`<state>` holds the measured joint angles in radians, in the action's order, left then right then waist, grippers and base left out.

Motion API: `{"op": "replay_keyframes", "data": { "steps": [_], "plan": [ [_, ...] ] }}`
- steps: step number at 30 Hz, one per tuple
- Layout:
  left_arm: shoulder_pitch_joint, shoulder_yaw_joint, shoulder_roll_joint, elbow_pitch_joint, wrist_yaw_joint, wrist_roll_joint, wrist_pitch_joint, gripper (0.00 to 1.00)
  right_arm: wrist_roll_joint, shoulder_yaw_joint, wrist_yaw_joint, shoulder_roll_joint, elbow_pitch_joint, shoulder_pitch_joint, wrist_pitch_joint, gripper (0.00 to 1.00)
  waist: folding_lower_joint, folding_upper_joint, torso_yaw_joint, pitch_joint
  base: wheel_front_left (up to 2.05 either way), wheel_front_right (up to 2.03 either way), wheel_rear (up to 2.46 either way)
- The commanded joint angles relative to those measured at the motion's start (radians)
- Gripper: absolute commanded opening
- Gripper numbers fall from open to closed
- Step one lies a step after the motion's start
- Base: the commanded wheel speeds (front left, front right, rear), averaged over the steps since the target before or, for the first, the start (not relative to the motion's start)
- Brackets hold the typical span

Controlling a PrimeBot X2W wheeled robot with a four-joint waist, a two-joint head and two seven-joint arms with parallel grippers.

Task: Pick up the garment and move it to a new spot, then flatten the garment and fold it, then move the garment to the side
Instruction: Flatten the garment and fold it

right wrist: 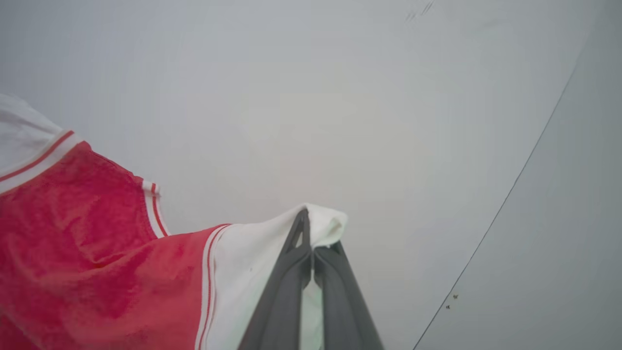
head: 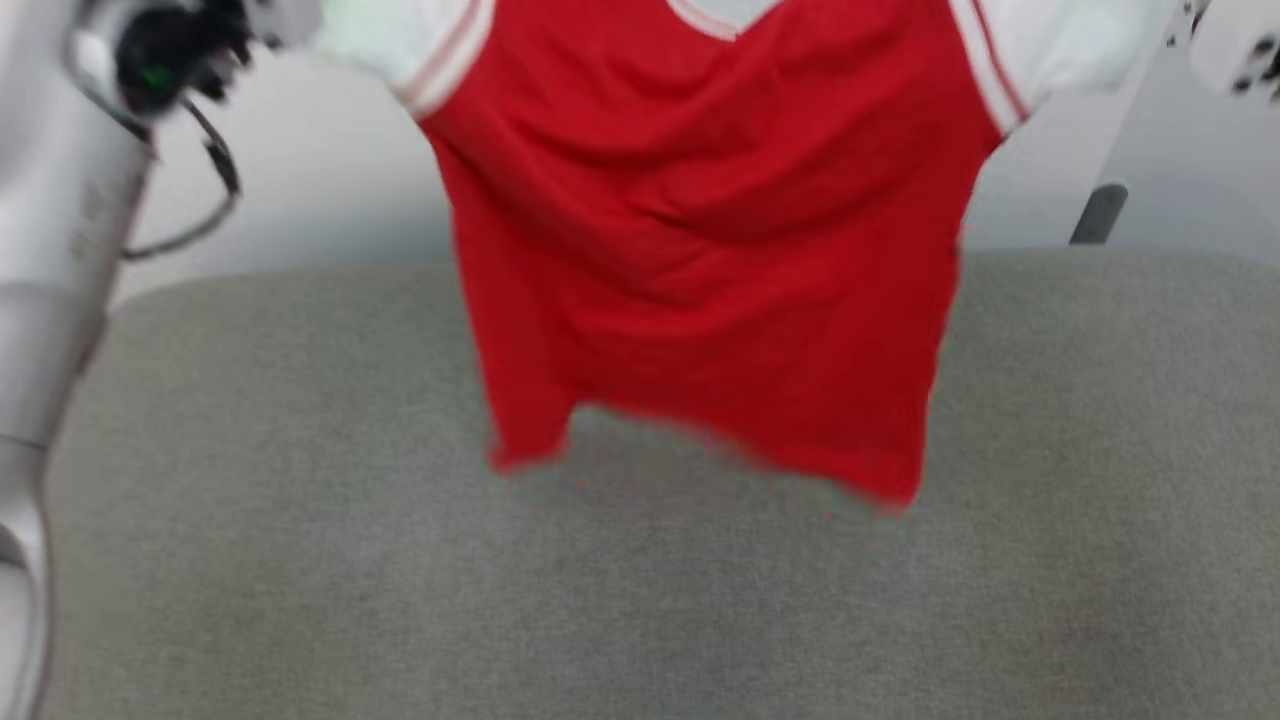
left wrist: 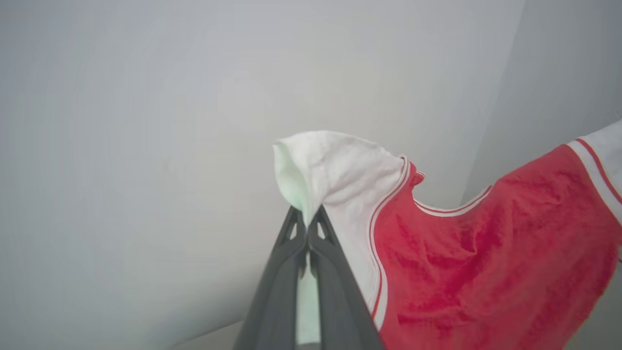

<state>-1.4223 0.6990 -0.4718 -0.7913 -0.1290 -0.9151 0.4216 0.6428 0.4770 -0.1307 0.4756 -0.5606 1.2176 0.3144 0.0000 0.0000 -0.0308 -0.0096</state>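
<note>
The left gripper [left wrist: 306, 219] is being squeezed shut on the shirt [head: 700, 250]. Its two dark fingers [left wrist: 282, 282] are being pressed together, and a white sleeve [left wrist: 340, 165] is being pinched between them. A soft bump of the sleeve is being pushed up past the fingertips. Right beside the sleeve, red and white striped trim [left wrist: 384, 194] is being shown, and after it the red cloth of the body.

The right gripper [right wrist: 312, 243] is being squeezed shut too. The other sleeve [right wrist: 248, 257] is being pinched between its fingers, with a little white corner being folded over the tips.

In the head view the shirt is being held up in the air by both sleeves, with one gripper at each side. It is being stretched wide, so the red front is being shown flat with a few loose folds across it. The V-shaped neck [head: 722, 18] is being cut off by the top edge of the view. The bottom hem [head: 720, 435] is being hung low over a grey surface [head: 300, 560]. The hem is blurred, and it is being held clear of the surface.

A pale forearm [head: 60, 250] is being seen at the left edge, with a thin dark cable [head: 215, 170] looping beside it. A plain pale wall [head: 330, 170] is being seen behind the shirt.
</note>
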Motion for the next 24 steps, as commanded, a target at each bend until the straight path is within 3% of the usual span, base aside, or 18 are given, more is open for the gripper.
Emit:
{"op": "replay_keyframes", "data": {
  "steps": [1, 9, 15, 21, 24],
  "plan": [
    [-0.013, -0.001, -0.004, 0.004, -0.002, -0.003, -0.007, 0.00, -0.004, 0.011, 0.000, 0.001, -0.011, 0.017, -0.009, 0.00, 0.0000, 0.0000, 0.015, -0.023, 0.00, 0.00, 0.00],
    [-0.057, -0.021, -0.016, -0.001, -0.001, -0.027, 0.002, 0.00, 0.050, 0.075, 0.000, 0.023, -0.067, 0.104, -0.017, 0.00, 0.0000, 0.0000, 0.031, -0.041, 0.00, 0.00, 0.00],
    [-0.052, -0.018, -0.026, 0.021, 0.002, -0.038, 0.027, 0.00, 0.084, 0.101, 0.000, 0.040, -0.082, 0.131, -0.011, 0.00, 0.0000, 0.0000, 0.019, 0.003, 0.00, 0.00, 0.00],
    [-0.095, -0.018, -0.035, 0.055, 0.016, -0.019, 0.019, 0.00, 0.063, 0.121, 0.000, 0.037, -0.097, 0.187, -0.048, 0.00, 0.0000, 0.0000, -0.008, 0.171, 0.00, 0.00, 0.00],
    [-0.117, -0.009, -0.013, 0.050, 0.020, 0.015, -0.043, 0.00, 0.004, 0.132, 0.000, 0.015, -0.134, 0.224, -0.151, 0.00, 0.0000, 0.0000, -0.020, 0.265, 0.00, 0.00, 0.00]
  ]
}}
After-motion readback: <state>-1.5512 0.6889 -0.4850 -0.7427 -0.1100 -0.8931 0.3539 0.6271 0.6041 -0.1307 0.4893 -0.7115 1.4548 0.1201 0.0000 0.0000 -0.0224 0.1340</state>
